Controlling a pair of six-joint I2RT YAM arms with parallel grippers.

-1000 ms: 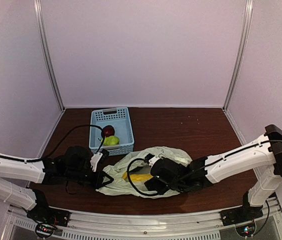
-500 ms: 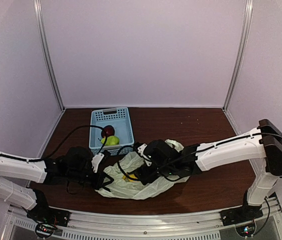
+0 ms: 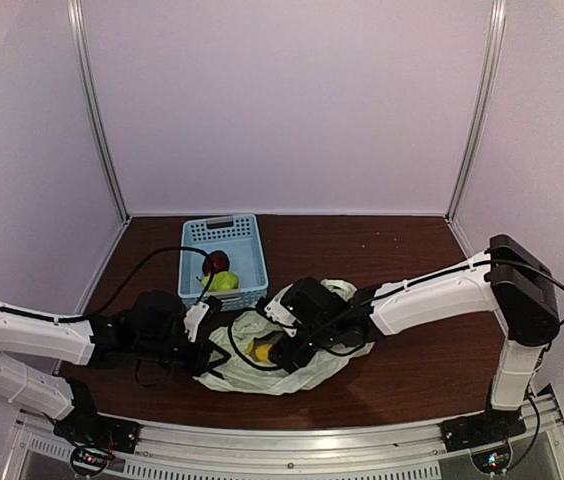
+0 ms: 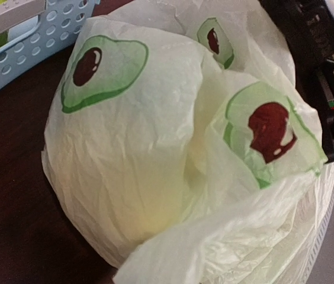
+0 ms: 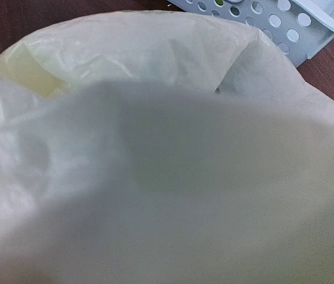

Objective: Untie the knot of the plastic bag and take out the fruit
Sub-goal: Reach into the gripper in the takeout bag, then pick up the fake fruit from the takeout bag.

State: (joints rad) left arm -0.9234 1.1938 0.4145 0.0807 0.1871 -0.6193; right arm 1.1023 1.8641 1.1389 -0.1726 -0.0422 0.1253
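The pale yellow-green plastic bag (image 3: 292, 378) lies open at the table's near middle, and no knot shows. A yellow fruit (image 3: 259, 350) shows in its mouth. My left gripper (image 3: 202, 358) is at the bag's left edge, where a fold of plastic runs into it. The bag (image 4: 131, 154) fills the left wrist view and hides the fingers. My right gripper (image 3: 280, 350) reaches into the bag's mouth beside the yellow fruit. Its fingers are hidden by plastic, and the bag (image 5: 131, 53) blurs the right wrist view. A dark red fruit (image 3: 218, 262) and a green fruit (image 3: 225, 281) lie in the basket.
The light blue perforated basket (image 3: 224, 222) stands just behind the bag, to the left. It shows in the left wrist view (image 4: 19, 29) and the right wrist view (image 5: 273, 18). The right arm's black wrist (image 4: 309, 41) is close above the bag. White walls enclose the table.
My right gripper has moved left and further into the bag's mouth, bunching the bag to the left. My left gripper has stayed at the bag's left edge.
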